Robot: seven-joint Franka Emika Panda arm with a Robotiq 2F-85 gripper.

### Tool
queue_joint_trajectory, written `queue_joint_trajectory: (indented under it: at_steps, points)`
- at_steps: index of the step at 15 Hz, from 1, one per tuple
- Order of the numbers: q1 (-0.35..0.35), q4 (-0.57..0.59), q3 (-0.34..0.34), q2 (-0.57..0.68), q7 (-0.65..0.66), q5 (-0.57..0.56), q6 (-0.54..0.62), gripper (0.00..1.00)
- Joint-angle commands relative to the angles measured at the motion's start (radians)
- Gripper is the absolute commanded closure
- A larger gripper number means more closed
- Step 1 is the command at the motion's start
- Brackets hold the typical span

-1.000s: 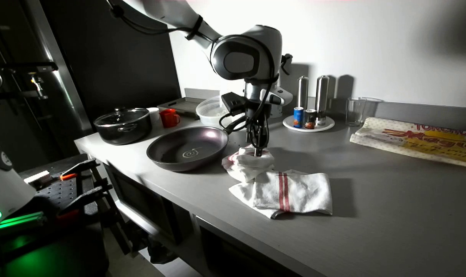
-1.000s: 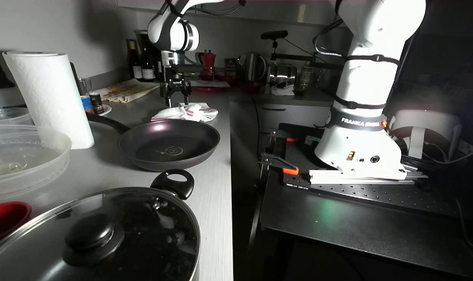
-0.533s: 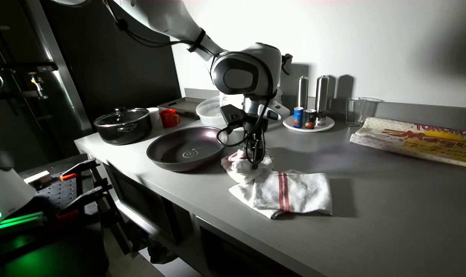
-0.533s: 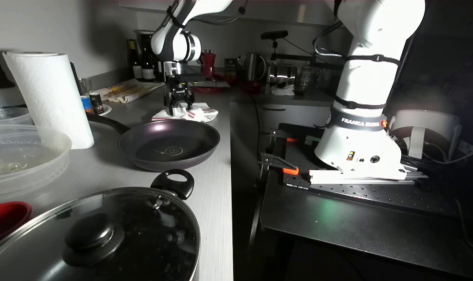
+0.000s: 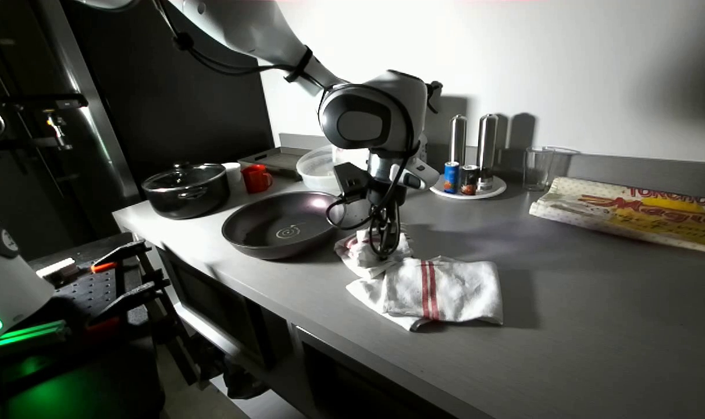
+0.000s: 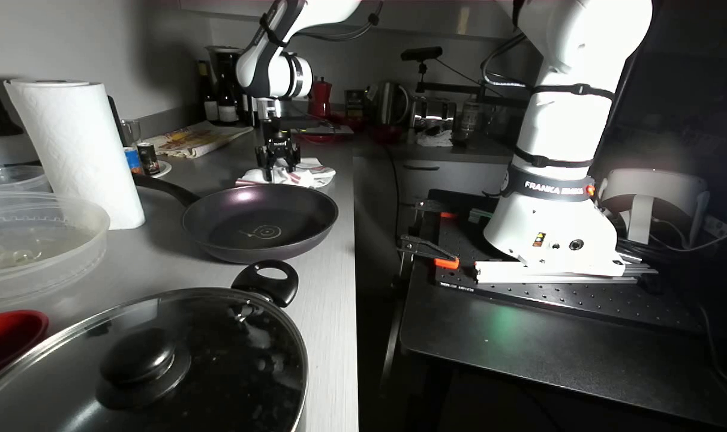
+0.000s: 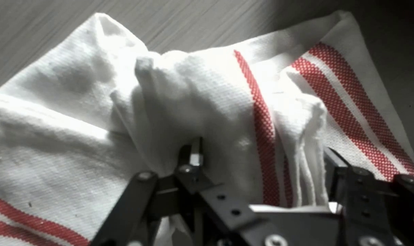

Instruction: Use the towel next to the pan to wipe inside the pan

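Note:
The white towel with red stripes [image 5: 451,291] lies on the counter beside the pan, one part folded flat and one part bunched up. It also shows in an exterior view [image 6: 315,174] and fills most of the wrist view [image 7: 67,112]. The dark pan [image 5: 271,233] stands next to it with its bare inside facing up, also in an exterior view [image 6: 243,225]. My gripper [image 5: 384,254] points down at the bunched part. In the wrist view the gripper [image 7: 265,157] is open, its fingers [image 7: 196,153] apart on either side of the bunched folds. The lowest fingertip parts are hard to see.
A lidded black pot [image 5: 187,192], a red mug [image 5: 256,178] and a clear plastic tub [image 5: 317,169] stand beyond the pan. A white plate [image 5: 440,189] holds small cans and metal grinders. A paper towel roll [image 6: 75,150] stands near the pan handle [image 6: 168,187].
My gripper has come down from above the bunched part of the towel until its fingers straddle it. The towel and the pan stay where they were.

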Motion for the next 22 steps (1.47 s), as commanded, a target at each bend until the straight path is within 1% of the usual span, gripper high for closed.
queue_joint_trajectory:
  at_steps: [1,6,7,9,10,11,14,18,22]
  points:
    - [-0.008,-0.022,0.017,-0.01,0.0,0.03,0.028,0.56]
    - [-0.009,-0.032,0.026,-0.018,-0.006,0.037,0.041,0.95]
    - [-0.01,-0.035,0.028,-0.022,-0.008,0.039,0.043,0.99]
    - [-0.015,-0.05,0.035,-0.041,-0.019,0.045,0.044,1.0]
    - [-0.016,-0.066,0.038,-0.06,-0.026,0.047,0.046,0.97]
    - [-0.017,-0.08,0.041,-0.077,-0.032,0.048,0.05,0.97]
    - [-0.015,-0.16,0.046,-0.167,-0.055,0.047,0.087,0.97]
    - [-0.01,-0.295,0.058,-0.315,-0.1,0.049,0.152,0.97]
    - [0.003,-0.397,0.073,-0.443,-0.143,0.052,0.161,0.97]
